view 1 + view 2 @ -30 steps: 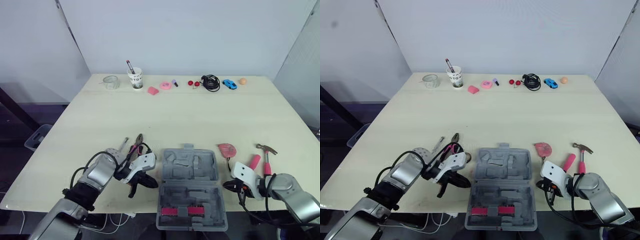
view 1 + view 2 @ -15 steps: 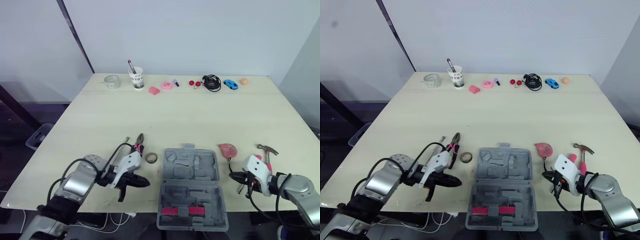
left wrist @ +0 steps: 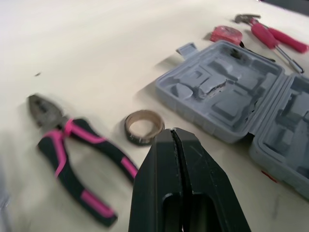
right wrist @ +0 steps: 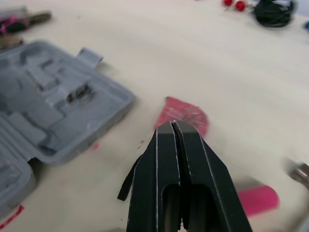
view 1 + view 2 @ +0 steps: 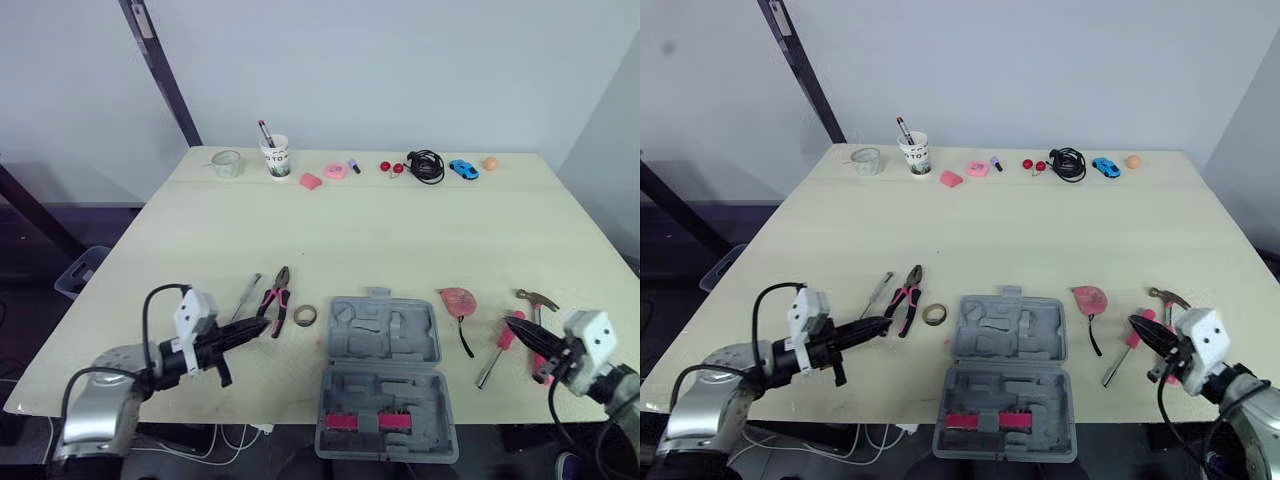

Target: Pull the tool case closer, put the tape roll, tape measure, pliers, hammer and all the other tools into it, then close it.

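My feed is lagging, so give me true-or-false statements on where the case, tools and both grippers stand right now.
1. The tool case lies open. True.
2. The tape roll is inside the case. False: it lies on the table, between the pliers and the case.
3. The left gripper holds the pliers. False: its fingers are shut on nothing.
4. The tape measure lies on the table to the right of the case. True.
5. The right gripper grips the hammer. False: it is shut and empty, and the hammer lies on the table.
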`<state>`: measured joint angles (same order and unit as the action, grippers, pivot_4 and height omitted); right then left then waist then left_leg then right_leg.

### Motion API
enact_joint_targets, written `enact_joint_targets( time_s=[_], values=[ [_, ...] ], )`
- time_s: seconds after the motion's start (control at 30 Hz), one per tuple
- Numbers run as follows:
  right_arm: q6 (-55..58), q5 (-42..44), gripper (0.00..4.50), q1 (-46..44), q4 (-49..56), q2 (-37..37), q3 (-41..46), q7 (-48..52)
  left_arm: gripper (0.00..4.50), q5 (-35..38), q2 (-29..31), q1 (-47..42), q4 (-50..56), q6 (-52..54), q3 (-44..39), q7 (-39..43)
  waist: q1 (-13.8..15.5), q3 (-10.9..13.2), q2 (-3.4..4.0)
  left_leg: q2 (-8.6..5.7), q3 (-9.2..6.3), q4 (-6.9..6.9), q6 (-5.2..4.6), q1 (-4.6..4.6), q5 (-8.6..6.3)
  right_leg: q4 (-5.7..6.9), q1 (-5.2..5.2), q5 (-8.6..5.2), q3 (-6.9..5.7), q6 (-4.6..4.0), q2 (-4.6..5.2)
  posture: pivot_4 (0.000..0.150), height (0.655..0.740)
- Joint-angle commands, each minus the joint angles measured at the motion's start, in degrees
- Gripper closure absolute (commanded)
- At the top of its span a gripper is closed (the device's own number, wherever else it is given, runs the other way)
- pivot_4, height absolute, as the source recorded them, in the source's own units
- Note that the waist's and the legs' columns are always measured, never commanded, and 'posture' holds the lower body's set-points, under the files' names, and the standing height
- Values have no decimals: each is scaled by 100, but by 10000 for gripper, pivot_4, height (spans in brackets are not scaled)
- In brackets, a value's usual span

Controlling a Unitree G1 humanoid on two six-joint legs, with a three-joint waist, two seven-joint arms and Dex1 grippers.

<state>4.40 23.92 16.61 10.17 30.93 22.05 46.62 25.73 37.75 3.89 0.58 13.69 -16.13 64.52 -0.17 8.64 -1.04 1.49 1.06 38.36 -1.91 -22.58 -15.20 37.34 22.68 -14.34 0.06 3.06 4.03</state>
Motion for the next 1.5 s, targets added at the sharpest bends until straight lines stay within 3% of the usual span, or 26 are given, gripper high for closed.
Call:
enact_joint_targets(
  time_s=[0.03, 0.07, 0.1, 0.17, 0.23, 0.3, 0.37, 0.43, 0.73, 1.1, 1.5],
  values=[
    [-300, 126, 42530, 174, -27, -67, 320, -13, 44960, 208, 96, 215, 165, 45, -273, -51, -1, 0, 0, -1, 0, -1, 0, -1, 0, -2, 1, 0, 0, 0, 1, 1500, 7400],
    [-350, 179, 39784, 301, -40, -103, 422, -6, 45000, 194, 106, 350, 219, 1, -331, -71, -2, 0, 1, 0, 1, -1, 0, -2, 0, -4, 1, 0, 0, 0, 1, 1500, 7400],
    [-384, 221, 36139, 391, -48, -127, 493, -1, 39829, 189, 114, 443, 257, -34, -371, -91, -2, 0, 1, 0, 2, -1, 0, 0, 0, -4, 1, 0, 1, 0, 2, 1500, 7400],
    [-523, 352, 24742, 704, -126, -187, 728, 85, 31761, 228, 119, 722, 266, -38, -549, -166, -2, -1, 2, 1, 3, -1, 0, 1, 0, -4, 1, 0, 2, 0, 3, 1500, 7400],
    [-723, 376, 17565, 1044, -348, -199, 959, 230, 24240, 163, 149, 1037, 218, -150, -690, -201, 2, -5, 2, 1, 4, -2, 0, 0, 0, -5, 2, -1, 3, -2, 6, 1500, 7400],
    [-847, 470, 6415, 1234, -564, -136, 1121, 439, 13238, 189, 195, 1229, 229, -161, -789, -189, 7, -5, 2, 2, 3, -18, 0, -1, -2, -28, 1, -2, -1, -3, 9, 1500, 7400],
    [-865, 659, 727, 1395, -765, -77, 1292, 701, 6557, 225, 248, 1397, 188, -196, -914, -131, 13, -3, 4, 3, 3, -17, 0, -3, -2, -34, 2, -1, -2, -3, 15, 1500, 7400],
    [-868, 807, 0, 1543, -936, -37, 1403, 972, 402, 236, 296, 1511, 126, -248, -1020, -80, 5, -4, 7, 5, 4, -17, 0, -1, -2, -36, 2, 0, -1, -4, 44, 1500, 7400],
    [-963, 936, 0, 1584, -1376, 120, 1558, 1416, 402, 291, 344, 1661, 184, -169, -1142, -52, -5, -5, 13, 11, 2, -24, 2, 0, -4, -46, 3, 0, 11, -6, 58, 1500, 7400],
    [-452, 1007, 0, 1117, -795, 296, 1167, 1387, 402, -70, 830, 1402, 888, -64, -864, -202, 23, -4, 17, 10, 4, -33, 24, -4, -18, -52, 8, 4, -40, -11, 117, 1500, 7400],
    [-221, 896, 0, 269, 30, 619, 279, 1613, 402, -614, 1500, 365, 1529, 772, 272, -475, 95, -8, 28, 4, 11, -60, -1, -5, -3, -62, 10, 6, -59, -16, 110, 1500, 7400]
  ],
)
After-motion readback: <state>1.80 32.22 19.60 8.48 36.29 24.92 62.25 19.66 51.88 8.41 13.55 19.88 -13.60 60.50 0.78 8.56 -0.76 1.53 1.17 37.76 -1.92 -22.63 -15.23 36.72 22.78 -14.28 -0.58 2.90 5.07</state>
